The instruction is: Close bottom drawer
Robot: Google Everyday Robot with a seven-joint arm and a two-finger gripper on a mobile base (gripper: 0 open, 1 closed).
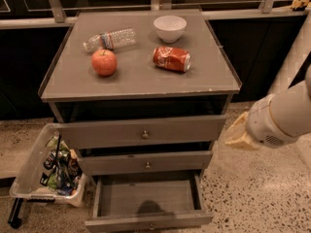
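The bottom drawer [146,198] of the grey-brown cabinet stands pulled far out, its wide shallow tray showing nothing inside. Its slim front panel [148,221] with a small round knob sits at the lower edge of the camera view. The two drawers above it stand slightly out. My gripper [238,132], a tan piece at the end of the white arm, hangs to the right of the cabinet. It is level with the top drawer, apart from it, and well above and to the right of the bottom drawer.
On the cabinet top [141,79] lie an apple [104,62], a plastic bottle [111,39] and a red can [171,58], and a white bowl [170,28] stands there. A clear bin [36,176] with packets stands on the speckled floor left of the drawers. Dark wall panels run behind.
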